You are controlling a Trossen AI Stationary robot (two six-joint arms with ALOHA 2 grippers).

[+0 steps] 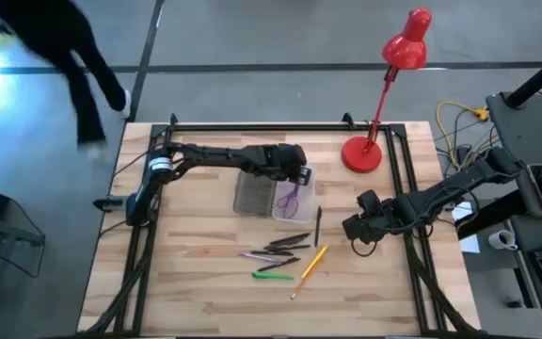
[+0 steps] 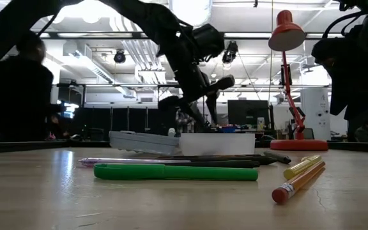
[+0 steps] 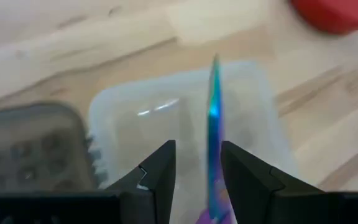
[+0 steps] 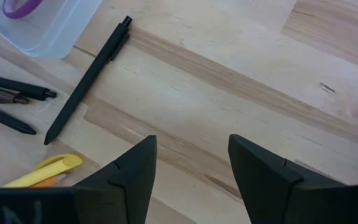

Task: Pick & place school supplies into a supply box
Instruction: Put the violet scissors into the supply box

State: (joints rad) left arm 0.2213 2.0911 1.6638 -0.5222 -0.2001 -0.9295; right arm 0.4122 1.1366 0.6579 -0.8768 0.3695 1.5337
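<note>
With the left gripper (image 1: 294,175) over the supply box (image 1: 294,196) at frame centre, its fingers parted around the scissors (image 3: 214,118), lift straight up so the 2 blades stay inside.

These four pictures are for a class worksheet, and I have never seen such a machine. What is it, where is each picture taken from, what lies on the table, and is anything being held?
It is a robot with two dark arms at a wooden table.

One picture looks straight down. One looks level across the tabletop. Two come from cameras on the arms' wrists.

The left gripper hangs over the open supply box, its fingers either side of the scissors, whose purple handles are already in the box; whether it grips them is unclear.

The right gripper waits open and empty over bare wood.

On the table lie a black pen, a green pen, a pencil and several dark pens. A red lamp stands behind.
</note>
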